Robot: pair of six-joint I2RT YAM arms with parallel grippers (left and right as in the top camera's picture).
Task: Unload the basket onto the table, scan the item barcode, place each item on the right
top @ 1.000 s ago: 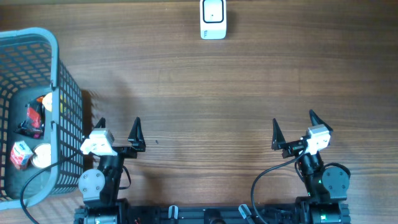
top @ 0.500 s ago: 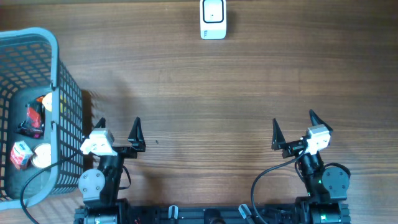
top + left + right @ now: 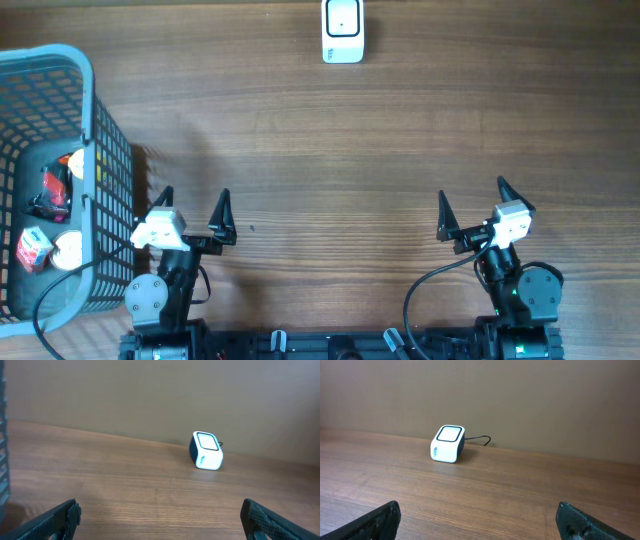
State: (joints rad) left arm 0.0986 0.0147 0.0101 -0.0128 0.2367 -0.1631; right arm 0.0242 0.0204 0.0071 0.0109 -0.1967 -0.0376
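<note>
Blue mesh basket point(image 3: 88, 110) of packaged items point(image 3: 55, 195) sits just beside the left jaws, on their outer side, far from the right jaws. Both pairs gape apart, empty.

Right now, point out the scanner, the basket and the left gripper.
scanner point(image 3: 343, 32): overhead view, its top face.
basket point(image 3: 90, 110): overhead view, its light-blue side rim.
left gripper point(image 3: 193, 193): overhead view, midway between its open fingertips.

No text, label or number can be read anywhere; print on the basket point(image 3: 92, 110) items is too small.
</note>
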